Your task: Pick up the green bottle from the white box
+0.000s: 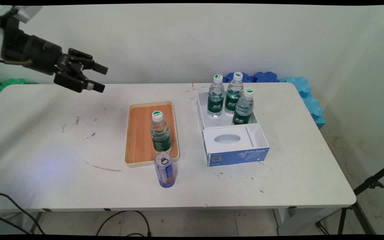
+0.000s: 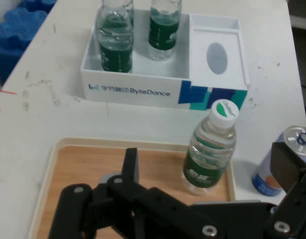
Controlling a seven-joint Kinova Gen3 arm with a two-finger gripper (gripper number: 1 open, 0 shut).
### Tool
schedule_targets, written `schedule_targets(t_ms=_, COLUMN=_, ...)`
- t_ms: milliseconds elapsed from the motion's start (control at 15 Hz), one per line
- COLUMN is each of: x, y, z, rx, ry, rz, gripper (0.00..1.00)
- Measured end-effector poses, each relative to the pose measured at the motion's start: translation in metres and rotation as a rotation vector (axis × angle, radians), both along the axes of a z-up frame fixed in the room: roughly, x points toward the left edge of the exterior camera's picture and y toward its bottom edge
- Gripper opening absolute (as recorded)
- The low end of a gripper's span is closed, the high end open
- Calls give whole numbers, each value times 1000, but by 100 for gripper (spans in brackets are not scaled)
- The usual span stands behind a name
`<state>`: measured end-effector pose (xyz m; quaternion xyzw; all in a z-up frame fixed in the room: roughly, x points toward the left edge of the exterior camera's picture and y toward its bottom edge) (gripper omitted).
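**Gripper raised at upper left, open and empty**

You see the arm reaching in from the upper left, held well above the counter [image 1: 45, 160]. The gripper [image 1: 100, 78] points right and slightly down, fingers spread apart with nothing between them.

Nearest below it is the wooden tray [image 1: 137, 133], with one water bottle [image 1: 160, 133] standing upright on its right side. A blue can [image 1: 165, 170] stands on the counter just beside the tray's near edge.

Right of the tray sits a white box [image 1: 235, 155]; three bottles [image 1: 233, 98] stand upright in its far compartment.
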<state>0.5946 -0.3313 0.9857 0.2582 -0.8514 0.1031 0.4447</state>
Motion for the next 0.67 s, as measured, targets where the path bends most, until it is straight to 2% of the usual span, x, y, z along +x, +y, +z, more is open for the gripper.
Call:
schedule_targets(t_ms=333, x=-2, y=-10, z=13, rx=-26, ry=15, rz=64, gripper=100)
schedule_targets(t_ms=667, x=-48, y=-56, z=23, rx=-64, ry=-19, rz=97, gripper=100)
